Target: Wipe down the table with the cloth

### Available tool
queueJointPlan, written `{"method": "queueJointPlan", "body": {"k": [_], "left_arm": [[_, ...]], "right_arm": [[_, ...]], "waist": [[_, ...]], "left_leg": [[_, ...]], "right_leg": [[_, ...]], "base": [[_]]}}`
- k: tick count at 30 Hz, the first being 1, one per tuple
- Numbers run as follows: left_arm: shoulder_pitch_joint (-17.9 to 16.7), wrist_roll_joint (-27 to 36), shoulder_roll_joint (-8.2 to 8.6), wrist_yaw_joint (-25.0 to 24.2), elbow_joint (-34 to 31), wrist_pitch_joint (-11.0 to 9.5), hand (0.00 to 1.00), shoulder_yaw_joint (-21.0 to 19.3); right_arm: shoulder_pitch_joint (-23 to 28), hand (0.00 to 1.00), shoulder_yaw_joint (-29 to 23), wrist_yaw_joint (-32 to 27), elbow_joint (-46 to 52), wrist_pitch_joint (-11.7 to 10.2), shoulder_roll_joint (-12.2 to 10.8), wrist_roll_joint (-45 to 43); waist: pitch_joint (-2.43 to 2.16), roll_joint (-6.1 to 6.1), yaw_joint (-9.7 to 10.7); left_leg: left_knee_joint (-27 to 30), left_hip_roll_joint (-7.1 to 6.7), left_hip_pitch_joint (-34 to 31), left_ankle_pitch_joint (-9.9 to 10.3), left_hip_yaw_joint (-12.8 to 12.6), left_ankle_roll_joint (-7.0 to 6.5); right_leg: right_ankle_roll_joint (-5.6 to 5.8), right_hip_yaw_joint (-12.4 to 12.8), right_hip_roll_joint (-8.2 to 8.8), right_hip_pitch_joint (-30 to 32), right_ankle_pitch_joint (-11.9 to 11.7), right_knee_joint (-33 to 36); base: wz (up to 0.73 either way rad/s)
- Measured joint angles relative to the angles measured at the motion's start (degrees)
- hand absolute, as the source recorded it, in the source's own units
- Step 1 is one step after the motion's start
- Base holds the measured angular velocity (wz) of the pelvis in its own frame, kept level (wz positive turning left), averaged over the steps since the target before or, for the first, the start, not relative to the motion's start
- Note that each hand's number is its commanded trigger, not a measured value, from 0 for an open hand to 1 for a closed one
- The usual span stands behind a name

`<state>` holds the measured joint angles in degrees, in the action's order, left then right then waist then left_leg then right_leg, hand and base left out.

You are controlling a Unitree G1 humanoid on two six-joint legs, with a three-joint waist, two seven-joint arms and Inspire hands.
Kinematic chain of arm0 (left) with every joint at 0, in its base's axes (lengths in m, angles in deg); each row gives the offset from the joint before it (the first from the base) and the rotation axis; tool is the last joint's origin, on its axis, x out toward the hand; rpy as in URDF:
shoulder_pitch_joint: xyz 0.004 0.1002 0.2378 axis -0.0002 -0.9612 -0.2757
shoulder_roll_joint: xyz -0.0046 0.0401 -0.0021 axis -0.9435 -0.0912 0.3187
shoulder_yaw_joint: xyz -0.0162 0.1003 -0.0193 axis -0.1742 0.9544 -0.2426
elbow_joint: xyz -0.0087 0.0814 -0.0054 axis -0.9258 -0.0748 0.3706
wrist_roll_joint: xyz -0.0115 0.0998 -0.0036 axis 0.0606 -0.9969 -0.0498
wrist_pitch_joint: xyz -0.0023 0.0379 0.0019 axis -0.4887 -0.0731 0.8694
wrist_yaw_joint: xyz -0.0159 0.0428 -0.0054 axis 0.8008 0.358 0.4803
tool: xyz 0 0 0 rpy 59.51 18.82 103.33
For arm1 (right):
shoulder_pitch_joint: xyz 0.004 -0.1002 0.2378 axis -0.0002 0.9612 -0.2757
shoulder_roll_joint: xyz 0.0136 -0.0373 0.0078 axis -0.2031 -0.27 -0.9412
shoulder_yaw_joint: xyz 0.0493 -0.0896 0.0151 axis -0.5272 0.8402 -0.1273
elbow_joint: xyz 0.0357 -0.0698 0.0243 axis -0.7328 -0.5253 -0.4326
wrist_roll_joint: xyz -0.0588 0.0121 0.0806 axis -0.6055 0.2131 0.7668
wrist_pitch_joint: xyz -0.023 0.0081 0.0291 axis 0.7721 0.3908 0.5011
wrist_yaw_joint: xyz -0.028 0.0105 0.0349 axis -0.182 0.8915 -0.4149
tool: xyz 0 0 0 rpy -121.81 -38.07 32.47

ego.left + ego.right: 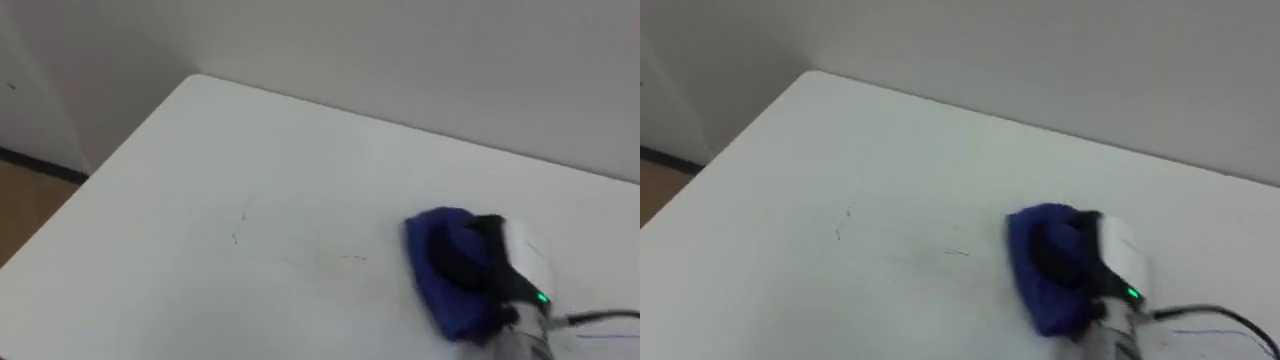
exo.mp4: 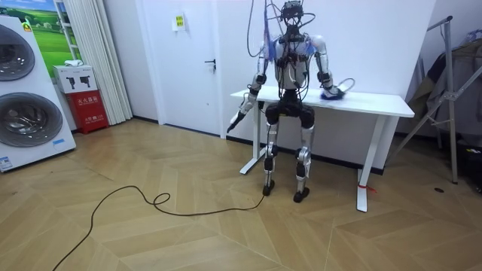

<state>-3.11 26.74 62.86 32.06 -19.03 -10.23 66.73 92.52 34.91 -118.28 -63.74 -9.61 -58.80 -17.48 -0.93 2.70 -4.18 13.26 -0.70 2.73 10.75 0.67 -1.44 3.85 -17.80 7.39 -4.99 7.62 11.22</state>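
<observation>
My right hand [image 1: 515,258] curls its fingers into the blue cloth [image 1: 436,285] on the white table [image 1: 200,140], with faint marks [image 1: 242,214] to its left.

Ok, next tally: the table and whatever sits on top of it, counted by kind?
Table: 1
Blue cloth: 1
Right hand, resting on the cloth: 1
Total: 3
Not counted: the left hand, which hangs beside the table's end.
</observation>
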Motion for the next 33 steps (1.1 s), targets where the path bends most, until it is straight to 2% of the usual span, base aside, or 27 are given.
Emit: {"method": "queueJointPlan", "body": {"k": [2, 4, 5, 7, 8, 9, 10, 11, 12, 13, 14, 15, 16, 17, 18, 19, 20, 21, 22, 23, 24, 25, 26, 29, 30, 31, 33], "left_arm": [[0.8, 0.0, -1.06, 0.0, 0.0, -1.4, 0.0, 0.1], [1.8, 0.0, -1.68, -0.1, 0.1, -2.6, 0.0, 0.9], [2.4, -0.1, -1.61, -0.1, 0.1, -3.5, 0.0, 1.0], [3.3, 0.0, -1.35, -0.2, 0.1, -3.8, 0.0, 1.5], [4.4, 0.0, -1.38, -0.2, 0.3, -4.3, 0.0, 3.0], [5.5, 0.1, -1.53, -0.2, 1.5, -5.0, 0.0, 5.4], [6.1, 0.1, -1.77, -0.3, 2.2, -5.0, 0.0, 6.4], [8.2, 0.0, -1.96, -1.1, 3.8, -5.0, 0.0, 8.1], [9.3, 0.1, -1.96, -1.4, 4.6, -5.0, 0.0, 8.9], [11.1, 0.0, -1.84, -2.1, 5.6, -5.0, 0.0, 10.3], [12.8, 0.3, -1.87, -2.8, 5.8, -5.1, 0.0, 11.3], [13.2, 0.6, -1.9, -2.9, 6.0, -5.4, 0.0, 11.6], [15.5, 1.4, -2.09, -3.4, 6.4, -5.6, 0.0, 11.8], [17.3, 2.8, -2.37, -3.8, 6.1, -5.9, 0.0, 11.8], [17.6, 3.1, -2.5, -3.9, 5.3, -6.1, 0.0, 11.8], [16.6, 3.6, -1.92, -4.2, 3.8, -6.2, 0.0, 11.5], [14.6, 3.9, -1.18, -5.0, 2.4, -5.7, 0.0, 11.2], [13.0, 3.9, -0.86, -5.3, 2.0, -5.5, 0.0, 11.1], [9.6, 3.7, -0.35, -5.9, 1.5, -5.2, 0.0, 11.1], [6.5, 2.7, 0.1, -6.5, 1.3, -4.2, 0.0, 11.1], [5.2, 2.4, 0.18, -6.8, 1.3, -3.6, 0.0, 11.2], [3.7, 2.3, 0.25, -7.6, 1.3, -2.5, 0.0, 11.1], [3.2, 1.2, 0.71, -7.7, 1.3, -2.1, 0.0, 11.1], [2.6, 0.6, 1.53, -8.0, 1.3, -2.3, 0.0, 11.2], [2.6, 0.6, 1.52, -8.0, 1.3, -2.2, 0.0, 11.2], [2.0, 1.3, 1.65, -8.0, 1.3, -2.2, 0.0, 11.2], [1.7, 2.6, 1.91, -7.8, 1.3, -2.1, 0.0, 11.2]], "right_arm": [[0.1, 1.0, -2.9, -0.4, -4.8, 0.0, 2.4, 2.5], [0.1, 1.0, -3.6, -0.4, -7.5, 0.1, 3.8, 4.4], [0.0, 1.0, -4.1, -0.4, -7.7, 0.6, 3.6, 4.3], [-1.1, 1.0, -3.8, -0.3, -6.2, 3.7, 2.5, 3.7], [-1.9, 1.0, -3.2, -0.4, -5.1, 6.5, 1.7, 3.6], [-2.9, 1.0, -2.0, -0.4, -2.7, 10.2, 0.5, 3.3], [-3.4, 1.0, -1.0, -0.4, -1.2, 12.3, -0.6, 3.0], [-4.7, 1.0, 1.0, -0.3, 1.5, 15.7, -2.5, 1.6], [-5.8, 1.0, 2.2, -0.1, 2.6, 17.1, -3.3, 1.3], [-9.7, 1.0, 5.8, 1.3, 3.7, 19.2, -4.0, 0.5], [-14.0, 1.0, 9.9, 4.4, 6.1, 20.5, -5.3, -1.9], [-16.3, 1.0, 12.1, 6.5, 7.3, 20.7, -5.6, -3.2], [-21.5, 1.0, 16.8, 10.0, 7.8, 19.6, -5.9, -5.6], [-25.2, 1.0, 19.5, 13.0, 7.5, 17.4, -5.9, -8.4], [-26.3, 1.0, 20.2, 14.1, 7.7, 16.4, -5.8, -10.1], [-27.0, 1.0, 20.4, 15.1, 8.1, 14.9, -5.7, -12.8], [-25.3, 1.0, 19.9, 14.7, 8.6, 13.2, -5.5, -13.3], [-23.9, 1.0, 19.6, 14.0, 9.6, 12.5, -5.4, -13.6], [-21.0, 1.0, 18.8, 13.1, 10.9, 11.4, -5.1, -14.2], [-18.0, 1.0, 18.3, 12.0, 11.8, 10.3, -4.2, -14.4], [-16.7, 1.0, 17.9, 11.5, 11.9, 9.4, -3.6, -14.3], [-14.5, 1.0, 16.3, 10.5, 12.1, 8.1, -2.4, -13.9], [-12.8, 1.0, 14.1, 9.8, 12.7, 7.7, -1.5, -13.5], [-11.7, 1.0, 13.0, 9.9, 13.5, 8.5, -1.3, -13.6], [-11.9, 1.0, 13.0, 10.2, 13.4, 9.1, -1.2, -13.7], [-12.5, 1.0, 13.0, 11.1, 13.1, 10.0, -1.3, -13.8], [-14.2, 1.0, 13.7, 12.2, 12.1, 11.0, -2.0, -13.9]], "waist": [[-0.4, 0.05, 1.3], [-0.4, 0.04, 1.9], [-0.48, -0.15, 2.0], [-0.56, -0.88, 2.0], [-0.57, -1.47, 1.0], [-0.42, -1.95, -1.1], [-0.43, -1.99, -1.6], [-0.37, -1.95, -3.0], [-0.36, -1.95, -3.9], [-0.31, -1.86, -5.3], [0.05, -1.49, -6.4], [0.43, -1.21, -6.9], [1.46, -0.66, -8.0], [1.97, 0.02, -9.7], [2.07, 0.36, -10.4], [1.66, -0.56, -11.4], [1.68, -2.01, -10.1], [1.51, -2.25, -9.2], [1.49, -1.65, -7.0], [1.13, -1.88, -5.2], [1.06, -1.83, -4.0], [1.15, -1.65, -2.0], [1.21, -2.07, -1.8], [1.1, -3.26, -3.5], [1.12, -3.81, -4.1], [0.75, -4.04, -5.9], [0.75, -4.14, -7.6]], "left_leg": [[1.8, 0.12, 0.0, 0.8, -0.4, -0.55], [3.3, 0.15, 0.1, 1.6, -0.6, -0.99], [4.1, 0.73, 0.1, 2.3, -1.0, -1.34], [5.6, 2.22, -0.2, 3.3, -1.1, -1.42], [6.3, 3.5, -0.2, 3.8, -1.4, -0.87], [6.6, 5.07, -0.5, 4.0, -2.1, 0.21], [6.6, 5.99, -0.9, 4.1, -2.3, 0.9], [6.9, 7.64, -2.4, 3.3, -2.3, 2.27], [6.9, 8.47, -3.0, 3.0, -2.5, 2.8], [7.0, 10.3, -4.2, 2.6, -3.2, 4.1], [7.0, 11.63, -5.4, 2.1, -3.6, 5.66], [7.0, 12.27, -5.9, 1.7, -3.7, 6.51], [7.0, 13.45, -7.0, 1.1, -3.9, 8.37], [6.9, 15.02, -8.6, 0.1, -3.8, 10.53], [6.6, 15.76, -9.6, -0.5, -3.3, 11.76], [5.3, 18.29, -10.1, -2.2, -2.5, 14.16], [3.3, 20.76, -10.2, -5.2, -3.2, 13.52], [2.4, 21.41, -10.2, -6.9, -5.2, 12.49], [2.0, 21.34, -10.1, -9.8, -8.9, 10.46], [2.6, 20.69, -9.7, -10.7, -12.0, 10.2], [3.4, 19.77, -9.7, -10.6, -12.8, 10.03], [4.9, 17.3, -9.9, -10.0, -13.9, 9.11], [5.2, 15.31, -9.5, -9.2, -14.7, 8.62], [3.5, 12.78, -6.9, -7.5, -14.0, 8.15], [3.0, 12.78, -6.0, -7.1, -14.0, 8.38], [2.0, 12.73, -4.3, -6.4, -14.0, 8.78], [0.7, 12.62, -2.2, -5.5, -14.1, 9.58]], "right_leg": [[0.07, 0.0, 0.67, -0.2, 0.1, 1.7], [0.15, -0.5, 1.31, -0.6, 0.2, 3.0], [0.32, -1.6, 2.0, -0.5, 0.0, 4.3], [0.53, -2.1, 3.24, 1.2, 0.9, 11.0], [0.7, -2.1, 5.17, 1.7, 1.7, 14.5], [0.69, -0.9, 6.71, 2.3, 2.1, 15.5], [0.75, -0.3, 7.3, 2.7, 2.1, 15.3], [1.06, 0.5, 8.17, 3.1, 1.8, 13.5], [1.37, 0.5, 8.54, 3.1, 1.5, 12.0], [1.72, 0.5, 8.98, 3.0, 0.5, 8.5], [1.99, 0.0, 9.71, 3.0, -1.0, 5.5], [2.12, -0.2, 9.96, 3.1, -1.8, 4.6], [2.35, -1.5, 10.55, 3.5, -2.9, 3.7], [2.16, -2.2, 9.66, 4.6, -3.5, 3.9], [3.03, -3.0, 9.1, 5.2, -3.1, 4.3], [4.6, -5.3, 6.72, 6.1, 0.5, 6.8], [3.01, -7.6, 4.56, 6.0, 3.1, 8.8], [2.57, -8.9, 4.32, 5.7, 4.4, 9.6], [2.09, -11.1, 4.7, 4.6, 6.6, 10.3], [1.74, -13.3, 4.52, 2.5, 7.4, 9.2], [1.66, -14.8, 4.6, 1.1, 7.5, 8.5], [1.69, -17.1, 4.95, -1.2, 7.5, 6.9], [1.75, -17.8, 5.0, -2.2, 7.4, 5.7], [1.83, -17.1, 5.16, -2.9, 6.8, 5.2], [1.91, -16.5, 5.1, -3.0, 6.7, 5.1], [2.22, -14.8, 4.85, -3.1, 6.3, 4.5], [2.56, -11.7, 4.71, -2.5, 5.8, 4.4]], "base": [[-0.06], [-0.14], [-0.2], [-0.16], [-0.43], [-0.54], [-0.56], [-0.32], [-0.43], [-0.48], [-0.43], [-0.3], [-0.18], [-0.05], [0.13], [0.54], [0.71], [1.04], [1.03], [0.97], [1.03], [0.86], [0.7], [-0.03], [-0.51], [-0.74], [-0.79]]}}
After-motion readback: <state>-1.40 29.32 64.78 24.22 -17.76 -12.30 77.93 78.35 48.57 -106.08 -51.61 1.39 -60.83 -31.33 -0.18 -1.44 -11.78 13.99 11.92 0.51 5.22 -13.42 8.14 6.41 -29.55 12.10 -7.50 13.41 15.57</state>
